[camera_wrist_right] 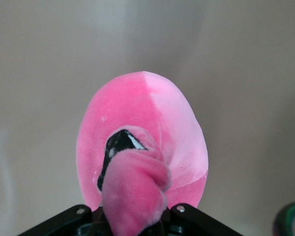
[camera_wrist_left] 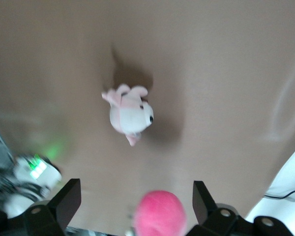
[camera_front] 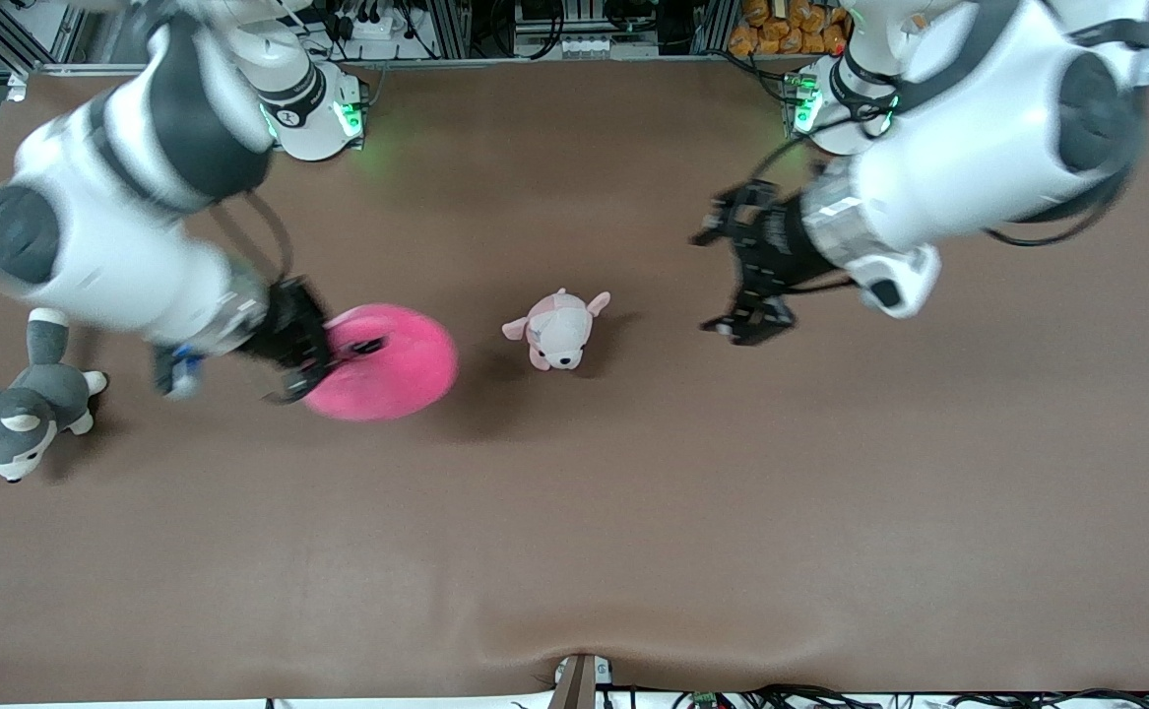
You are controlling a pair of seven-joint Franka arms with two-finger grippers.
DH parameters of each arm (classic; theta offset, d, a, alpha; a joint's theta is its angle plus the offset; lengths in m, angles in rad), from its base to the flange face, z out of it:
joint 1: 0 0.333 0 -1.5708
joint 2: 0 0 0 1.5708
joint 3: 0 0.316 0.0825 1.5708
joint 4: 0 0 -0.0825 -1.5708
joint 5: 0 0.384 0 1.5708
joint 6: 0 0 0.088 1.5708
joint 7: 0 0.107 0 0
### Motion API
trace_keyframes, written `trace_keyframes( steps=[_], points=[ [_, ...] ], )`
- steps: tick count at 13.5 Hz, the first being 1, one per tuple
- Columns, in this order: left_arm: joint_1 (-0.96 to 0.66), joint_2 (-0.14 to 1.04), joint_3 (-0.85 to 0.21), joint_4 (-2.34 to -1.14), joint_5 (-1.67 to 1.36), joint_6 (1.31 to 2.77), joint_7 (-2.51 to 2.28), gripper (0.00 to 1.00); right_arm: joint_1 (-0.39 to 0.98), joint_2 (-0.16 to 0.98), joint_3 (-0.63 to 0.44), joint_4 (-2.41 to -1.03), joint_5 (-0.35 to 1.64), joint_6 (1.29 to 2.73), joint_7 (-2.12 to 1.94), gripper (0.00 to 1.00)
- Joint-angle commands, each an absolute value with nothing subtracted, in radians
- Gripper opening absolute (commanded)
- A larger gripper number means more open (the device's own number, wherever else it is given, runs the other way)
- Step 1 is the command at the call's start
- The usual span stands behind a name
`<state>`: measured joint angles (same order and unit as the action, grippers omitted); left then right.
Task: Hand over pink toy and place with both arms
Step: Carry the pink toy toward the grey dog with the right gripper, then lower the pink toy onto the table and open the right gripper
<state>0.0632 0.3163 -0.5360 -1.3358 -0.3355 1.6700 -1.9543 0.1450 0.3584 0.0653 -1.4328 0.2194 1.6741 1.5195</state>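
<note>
The pink toy (camera_front: 387, 364) is a round hot-pink plush held up over the table toward the right arm's end. My right gripper (camera_front: 313, 350) is shut on one of its nubs. The right wrist view shows the toy (camera_wrist_right: 142, 142) filling the space at the jaws, with a black eye and a paler patch. My left gripper (camera_front: 746, 271) is open and empty in the air over the table, toward the left arm's end. The left wrist view shows its two fingers (camera_wrist_left: 64, 201) wide apart, with the pink toy (camera_wrist_left: 160, 214) farther off between them.
A small pale pink-and-white puppy plush (camera_front: 559, 330) lies mid-table between the two grippers; it also shows in the left wrist view (camera_wrist_left: 129, 113). A grey-and-white husky plush (camera_front: 23, 414) lies at the right arm's end of the table.
</note>
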Motion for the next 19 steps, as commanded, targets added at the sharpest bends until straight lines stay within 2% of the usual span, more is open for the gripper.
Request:
trace_keyframes(
  steps=[1,4,6,8,9,10,11,12,14,17,19],
  points=[
    [0.179,0.266,-0.538,-1.347,-0.281,1.566,-1.641,1.0,-0.05,0.402,0.089,-1.532,0.218,1.692,1.215,0.0],
    [0.209,0.259,-0.54,-1.353,-0.05,1.508,-1.436,1.0,-0.172,0.497,0.091,-1.569,0.224,1.745,1.036,0.0],
    [0.216,0.244,-0.538,-1.353,0.04,1.477,-1.279,1.0,-0.25,0.538,0.092,-1.639,0.227,1.845,0.899,0.0],
    [0.277,0.239,-0.541,-1.353,0.044,1.462,-1.104,1.0,-0.247,0.538,0.094,-1.703,0.229,1.943,0.89,0.0],
    [0.294,0.23,-0.541,-1.353,0.044,1.462,-1.054,1.0,-0.235,0.537,0.092,-1.701,0.227,1.941,0.903,0.18],
    [0.302,0.226,-0.54,-1.353,0.046,1.46,-1.008,1.0,-0.242,0.537,0.094,-1.698,0.227,1.927,0.905,0.62],
    [0.316,0.215,-0.538,-1.353,0.046,1.439,-0.943,1.0,-0.247,0.534,0.094,-1.675,0.221,1.895,0.896,1.0],
    [0.339,0.203,-0.54,-1.353,0.046,1.427,-0.878,1.0,-0.252,0.531,0.1,-1.616,0.228,1.809,0.894,1.0],
    [0.38,0.172,-0.541,-1.358,0.04,1.405,-0.74,1.0,-0.233,0.534,0.1,-1.409,0.229,1.566,0.893,1.0],
    [0.355,0.131,-0.513,-1.367,0.043,1.405,-0.62,1.0,-0.164,0.516,0.121,-1.194,0.227,1.445,0.89,1.0],
    [0.214,0.095,-0.358,-1.396,0.043,1.405,-0.565,1.0,-0.097,0.485,0.133,-1.071,0.224,1.355,0.885,1.0]
  ],
)
